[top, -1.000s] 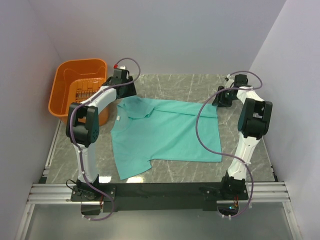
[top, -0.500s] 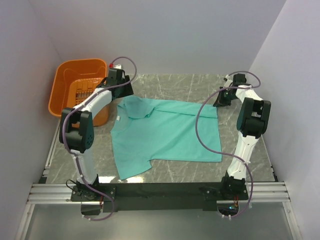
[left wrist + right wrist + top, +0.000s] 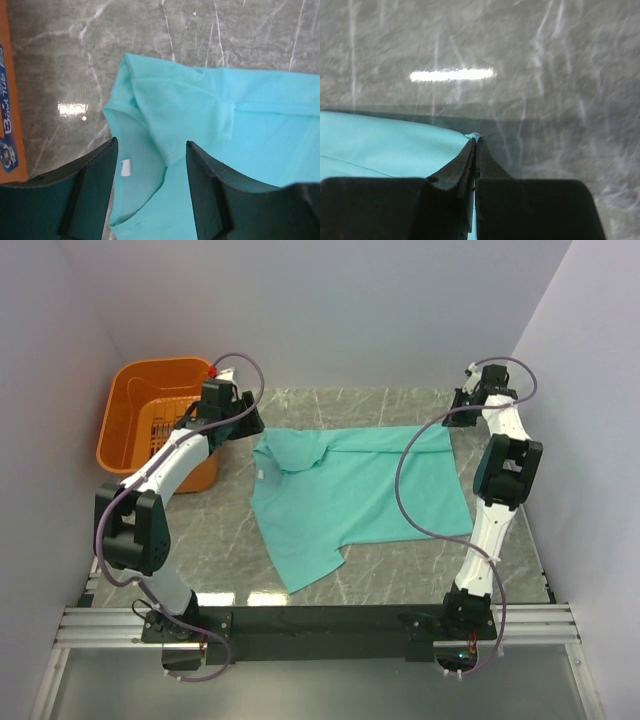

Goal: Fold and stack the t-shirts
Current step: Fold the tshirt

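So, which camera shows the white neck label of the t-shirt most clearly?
The left wrist view: the label sits close and clear inside the neck of the t-shirt. The top view shows it only as a tiny white speck; the right wrist view misses it.

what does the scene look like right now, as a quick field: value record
shirt: teal t-shirt spread on the marble table, not folded yet, neck end toward the left arm
label: white neck label showing inside the collar
left pincer: open, above the collar, holding nothing
right pincer: shut on the shirt's far right corner
basket: orange basket at the far left, apart from the shirt
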`<control>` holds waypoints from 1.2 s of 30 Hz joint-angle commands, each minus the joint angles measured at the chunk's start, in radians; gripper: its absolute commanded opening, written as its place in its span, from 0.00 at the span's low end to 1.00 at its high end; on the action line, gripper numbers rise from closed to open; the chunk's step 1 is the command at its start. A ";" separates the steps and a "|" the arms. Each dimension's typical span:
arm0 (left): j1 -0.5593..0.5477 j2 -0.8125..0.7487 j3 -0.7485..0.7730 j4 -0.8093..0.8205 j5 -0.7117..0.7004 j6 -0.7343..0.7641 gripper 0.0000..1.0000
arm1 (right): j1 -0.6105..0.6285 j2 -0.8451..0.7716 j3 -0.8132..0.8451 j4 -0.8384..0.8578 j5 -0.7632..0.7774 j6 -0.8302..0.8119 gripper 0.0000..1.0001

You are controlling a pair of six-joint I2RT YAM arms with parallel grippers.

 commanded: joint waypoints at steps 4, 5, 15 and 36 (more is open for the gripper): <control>-0.016 -0.094 -0.079 0.021 0.069 -0.010 0.61 | -0.017 0.160 0.357 -0.094 0.092 0.006 0.00; -0.020 -0.097 -0.085 0.017 0.071 -0.013 0.61 | -0.015 0.169 0.379 -0.093 0.111 0.006 0.00; -0.196 -0.302 -0.327 0.040 -0.006 -0.054 0.62 | -0.012 -0.169 0.004 0.160 0.130 -0.027 0.68; -0.762 -0.540 -0.596 0.035 -0.132 0.037 0.82 | -0.097 -1.133 -1.181 -0.326 -0.351 -1.251 0.74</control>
